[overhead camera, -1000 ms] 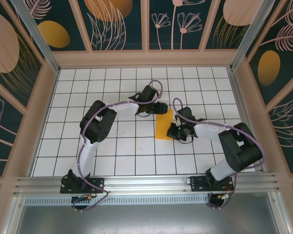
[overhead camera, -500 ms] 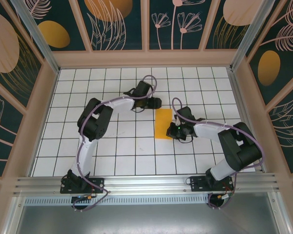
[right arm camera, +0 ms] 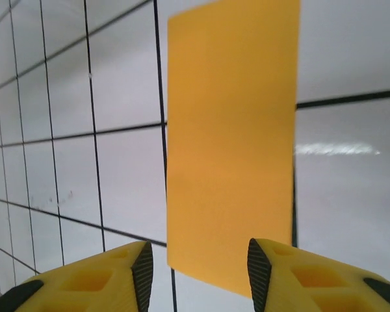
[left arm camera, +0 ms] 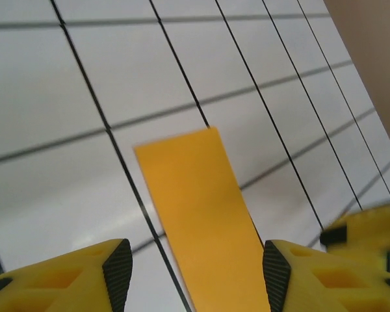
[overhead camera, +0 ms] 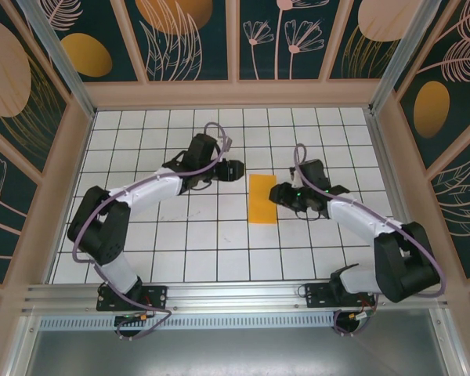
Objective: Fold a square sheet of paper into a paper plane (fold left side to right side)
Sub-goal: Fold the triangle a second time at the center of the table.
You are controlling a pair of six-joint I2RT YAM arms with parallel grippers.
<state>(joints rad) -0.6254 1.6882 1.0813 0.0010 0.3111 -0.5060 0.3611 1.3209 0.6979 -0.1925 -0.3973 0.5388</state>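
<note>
1. We saw the square sheet of paper (overhead camera: 262,199) lying flat on the table (overhead camera: 180,243) as a narrow rectangle near the middle of the grid, between the two arms. Nothing was pinning it down.
2. The left gripper (overhead camera: 235,170) stood off the sheet's far left corner, apart from it. In its wrist view (left arm camera: 196,276) the jaws were spread with nothing clamped between them.
3. The right gripper (overhead camera: 276,196) sat just beside the sheet's right edge. Its wrist view (right arm camera: 197,273) also showed the jaws parted and empty, with the paper (right arm camera: 231,143) lying ahead of them.
4. With both grippers free of it, we judged the sheet loose. A brush from either finger could have slid or turned it, and the next crease would then have run crooked.
5. The paper lay thin and flat on a smooth surface, so an edge pick looked hard. Fingers coming in too high would have skated over it, and coming in too low would have crumpled the rim.
6. We could not tell which long edge was the crease. A grab on the open side might have lifted one layer alone and undone the fold.
7. The two grippers worked close together across a narrow strip, so we thought a clash between them was likely if both reached in at once.
</note>
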